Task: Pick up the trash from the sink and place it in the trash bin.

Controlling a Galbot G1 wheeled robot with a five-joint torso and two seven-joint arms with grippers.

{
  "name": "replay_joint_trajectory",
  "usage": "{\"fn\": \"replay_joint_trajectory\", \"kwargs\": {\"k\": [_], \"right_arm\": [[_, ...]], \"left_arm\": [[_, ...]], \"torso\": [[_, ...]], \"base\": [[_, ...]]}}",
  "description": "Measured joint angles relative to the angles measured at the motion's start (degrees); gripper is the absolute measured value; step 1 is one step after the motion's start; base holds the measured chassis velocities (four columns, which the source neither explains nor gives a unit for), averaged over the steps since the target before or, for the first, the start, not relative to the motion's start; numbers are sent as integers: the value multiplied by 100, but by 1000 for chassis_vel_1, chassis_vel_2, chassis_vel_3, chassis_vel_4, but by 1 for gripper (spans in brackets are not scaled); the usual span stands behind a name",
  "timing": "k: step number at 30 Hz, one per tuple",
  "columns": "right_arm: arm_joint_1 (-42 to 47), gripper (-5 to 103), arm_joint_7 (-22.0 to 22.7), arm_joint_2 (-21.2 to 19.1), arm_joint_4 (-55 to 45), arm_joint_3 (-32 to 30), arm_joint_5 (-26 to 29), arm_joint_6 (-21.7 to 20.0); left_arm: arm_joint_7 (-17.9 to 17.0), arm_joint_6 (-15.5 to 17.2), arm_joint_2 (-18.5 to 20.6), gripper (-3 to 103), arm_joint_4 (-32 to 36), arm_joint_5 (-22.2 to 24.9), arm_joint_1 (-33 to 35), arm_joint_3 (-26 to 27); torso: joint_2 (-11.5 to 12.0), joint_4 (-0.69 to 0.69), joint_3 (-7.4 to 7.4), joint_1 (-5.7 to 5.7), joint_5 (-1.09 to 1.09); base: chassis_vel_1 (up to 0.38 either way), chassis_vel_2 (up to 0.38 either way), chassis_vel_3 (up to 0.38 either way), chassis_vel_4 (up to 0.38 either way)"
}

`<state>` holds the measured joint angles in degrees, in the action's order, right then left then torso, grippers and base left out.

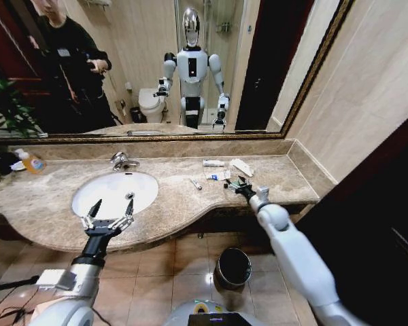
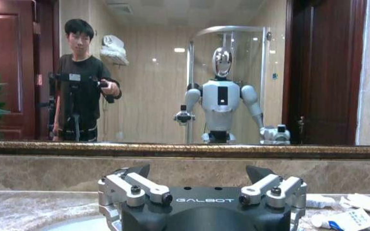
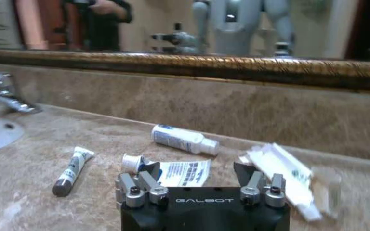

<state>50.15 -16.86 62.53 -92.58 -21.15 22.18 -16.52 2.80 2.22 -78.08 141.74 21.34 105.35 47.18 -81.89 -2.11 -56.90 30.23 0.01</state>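
The white oval sink [image 1: 115,192] with its chrome tap [image 1: 121,161] sits in the marble countertop [image 1: 47,204]. The trash lies on the counter to the right of the basin: a small tube [image 1: 196,184], a white tube [image 1: 213,163] and a flat sachet [image 1: 242,167]. My right gripper [image 1: 239,185] hovers open just above these pieces. In the right wrist view its fingertips [image 3: 196,168] straddle a printed sachet [image 3: 186,174], with a small tube [image 3: 73,169] and a white tube [image 3: 183,139] close by. My left gripper [image 1: 109,209] hangs open over the basin's front edge. The dark trash bin [image 1: 232,267] stands on the floor below the counter.
An orange-yellow bottle [image 1: 31,161] and a plant [image 1: 5,109] occupy the counter's far left. A wide mirror [image 1: 156,68] backs the counter and a tiled wall [image 1: 367,88] closes the right side. More sachets [image 2: 347,220] lie beyond my right gripper.
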Motion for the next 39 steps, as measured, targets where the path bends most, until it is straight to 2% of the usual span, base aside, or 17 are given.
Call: {"fn": "replay_joint_trajectory", "kwargs": {"k": [1,5,7,10,12,14,16,19,20,22,24,26,34,36,39], "right_arm": [[0,76,0,0,0,0,0,0],[-380,88,-1048,-242,693,-19,-173,381],[-435,91,-1182,-282,780,14,-174,405],[-728,93,-1819,-488,1174,240,-298,538],[-809,93,-1969,-545,1264,318,-332,580],[-1008,96,-2346,-697,1465,546,-359,703],[-1060,96,-2444,-728,1518,603,-368,739],[-1425,93,-3082,-849,1868,925,-477,968],[-1425,93,-3082,-849,1868,925,-477,968],[-1638,93,-3599,-904,2021,1074,-689,1072],[-1713,91,-3697,-910,2078,1141,-721,1096],[-1830,99,-3788,-891,2183,1222,-749,1128],[-2160,102,-3815,-746,2535,1481,-824,1203],[-2207,100,-3810,-729,2592,1530,-825,1202],[-2318,89,-3794,-727,2700,1624,-820,1179]], "left_arm": [[0,0,0,100,0,0,0,0],[0,0,0,100,0,0,0,0],[0,0,0,100,0,0,0,0],[0,0,0,100,0,0,0,0],[0,0,0,100,0,0,0,0],[0,0,0,100,0,0,0,0],[0,0,0,100,0,0,0,0],[0,0,0,100,0,0,0,0],[0,0,0,100,0,0,0,0],[0,0,0,100,0,0,0,0],[0,0,0,100,0,0,0,0],[0,0,0,100,0,0,0,0],[0,0,0,100,0,0,0,0],[0,0,0,100,0,0,0,0],[0,0,0,100,0,0,0,0]], "torso": [[0,0,0,0,0],[0,0,0,0,1],[0,0,0,0,2],[0,0,0,0,1],[0,0,0,0,1],[1,0,0,0,0],[1,0,0,0,0],[1,-1,0,0,-1],[1,-1,0,0,-1],[1,0,0,0,-3],[1,0,0,0,-2],[1,0,0,0,-2],[1,0,0,0,-2],[1,0,0,0,-1],[1,0,0,0,-2]], "base": [[0,0,0,0],[0,0,0,0],[0,0,0,0],[0,0,0,0],[0,0,0,0],[0,0,0,0],[0,0,0,0],[0,0,0,0],[0,0,0,0],[0,0,0,0],[0,0,0,0],[0,0,0,0],[0,0,0,0],[0,0,0,0],[0,0,0,0]]}}
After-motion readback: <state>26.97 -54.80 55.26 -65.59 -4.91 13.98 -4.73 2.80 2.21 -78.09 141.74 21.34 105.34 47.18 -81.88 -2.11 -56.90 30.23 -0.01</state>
